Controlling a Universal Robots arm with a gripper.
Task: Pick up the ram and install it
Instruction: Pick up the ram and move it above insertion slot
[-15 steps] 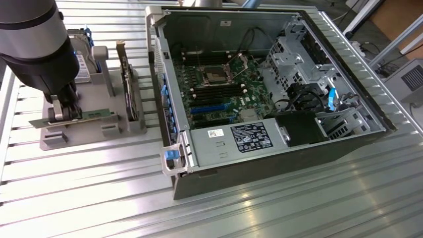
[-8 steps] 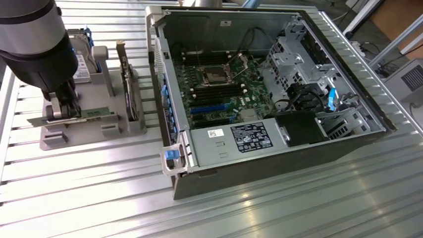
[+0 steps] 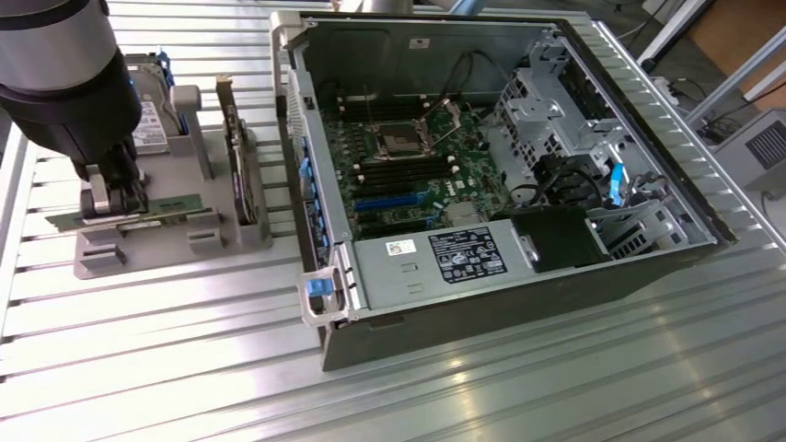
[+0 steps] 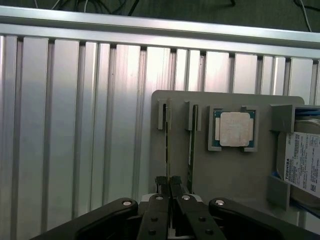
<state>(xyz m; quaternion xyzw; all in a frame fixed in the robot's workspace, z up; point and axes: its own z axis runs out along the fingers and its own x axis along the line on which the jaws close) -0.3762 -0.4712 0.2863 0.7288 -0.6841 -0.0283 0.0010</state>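
One grey holder (image 4: pixel 235 175) cradles ram (image 4: pixel 168 137), pinched by gripper (image 4: pixel 168 180); CPU (image 4: pixel 234 128) alongside.

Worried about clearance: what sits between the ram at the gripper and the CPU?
Wrist view: a second slim board stands edge-on in its own slot between the ram and the CPU.

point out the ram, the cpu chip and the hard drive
ram (image 3: pixel 176 202), exterior view, green board face
cpu chip (image 4: pixel 234 129), wrist view, silver lid centre
hard drive (image 4: pixel 302 160), wrist view, white label
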